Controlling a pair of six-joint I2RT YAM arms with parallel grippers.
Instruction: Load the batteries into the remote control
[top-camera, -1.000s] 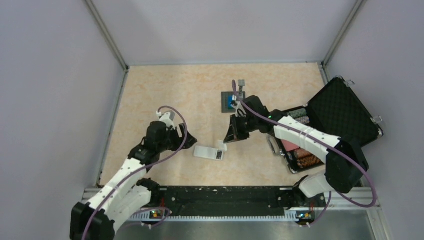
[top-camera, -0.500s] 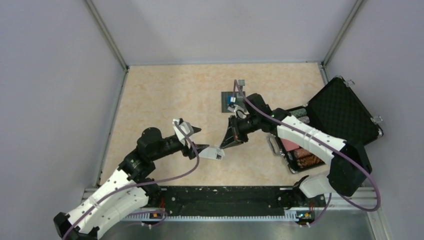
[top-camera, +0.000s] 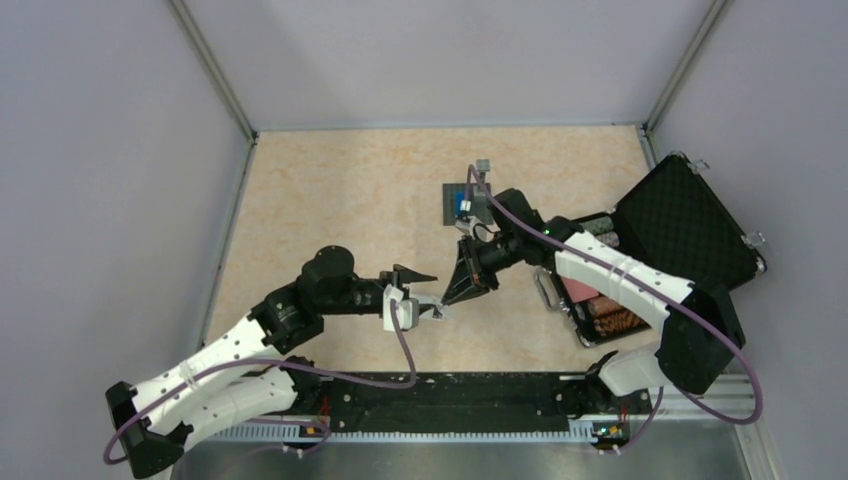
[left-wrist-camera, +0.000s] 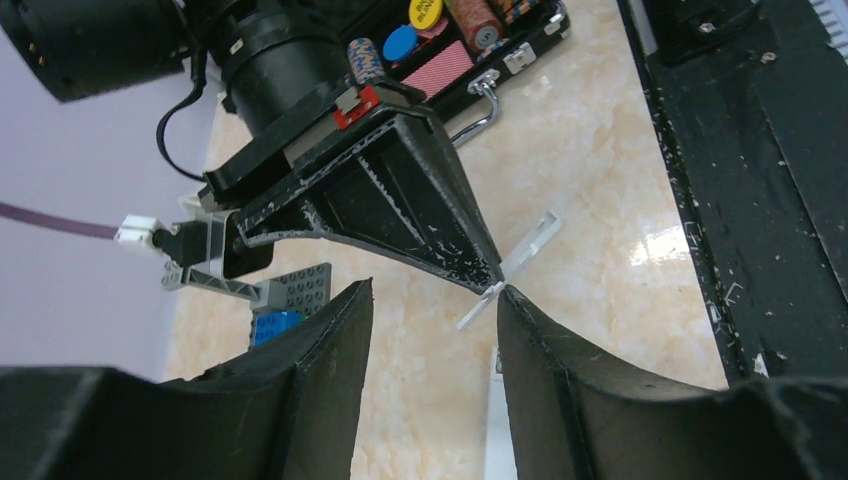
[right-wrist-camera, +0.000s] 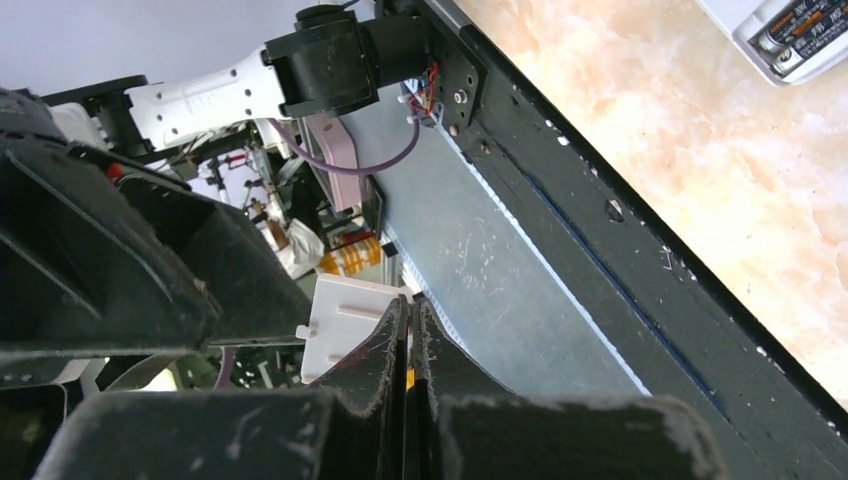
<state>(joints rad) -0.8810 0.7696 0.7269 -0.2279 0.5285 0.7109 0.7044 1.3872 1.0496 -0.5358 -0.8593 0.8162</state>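
The white remote control (right-wrist-camera: 790, 35) lies back up on the table, and dark batteries (right-wrist-camera: 783, 47) show in its open compartment. From above, only a bit of the remote control (top-camera: 433, 309) shows under the left fingers. My right gripper (right-wrist-camera: 410, 302) is shut on a thin white battery cover (right-wrist-camera: 340, 335), held well above the table. Seen edge-on, this cover (left-wrist-camera: 525, 250) hangs at the right gripper's tip (left-wrist-camera: 493, 284). My left gripper (left-wrist-camera: 435, 288) stands open facing that tip, with part of the cover in view between its fingers. A white edge of the remote (left-wrist-camera: 492, 420) shows beside its right finger.
An open black case (top-camera: 690, 230) holding poker chips (top-camera: 610, 320) sits at the right. A grey plate with a blue block (top-camera: 463, 205) lies behind the right gripper (top-camera: 450, 297). The black rail (top-camera: 440, 390) runs along the near edge.
The left arm has swung right and reached out over the remote, its jaws narrowing. The right gripper with the cover has barely moved.
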